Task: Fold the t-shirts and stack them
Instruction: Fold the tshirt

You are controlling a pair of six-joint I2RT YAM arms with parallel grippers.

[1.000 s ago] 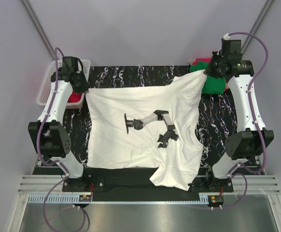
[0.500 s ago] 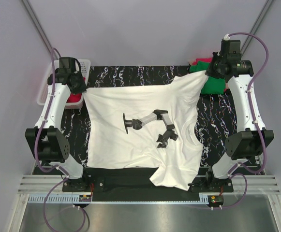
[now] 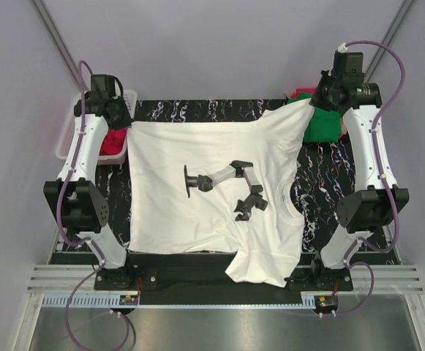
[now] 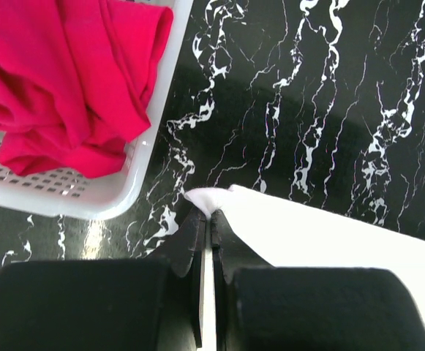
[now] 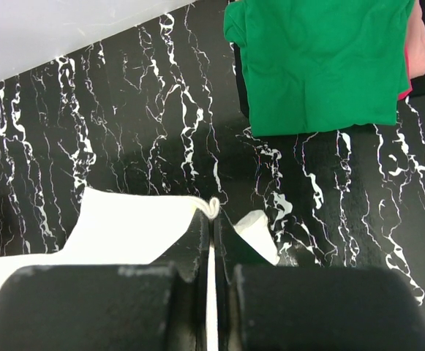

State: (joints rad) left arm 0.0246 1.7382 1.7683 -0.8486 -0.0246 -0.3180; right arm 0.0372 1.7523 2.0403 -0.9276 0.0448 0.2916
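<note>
A white t-shirt lies spread over the black marbled mat, with its collar to the right and a bunched part hanging over the near edge. My left gripper is shut on its far left corner. My right gripper is shut on its far right corner, where the pinched hem curls out above the tips. The far edge runs nearly straight between the two grippers. A folded green t-shirt lies at the far right. A crumpled pinkish-red t-shirt sits in the basket at the far left.
The white perforated basket stands just left of the left gripper, on the mat. A strip of pink cloth shows beside the green shirt. A dark jointed shape shows on the middle of the white shirt.
Both grippers have moved a little farther from the arm bases while holding the white shirt's corners. Its far edge is still held up in much the same shape.
</note>
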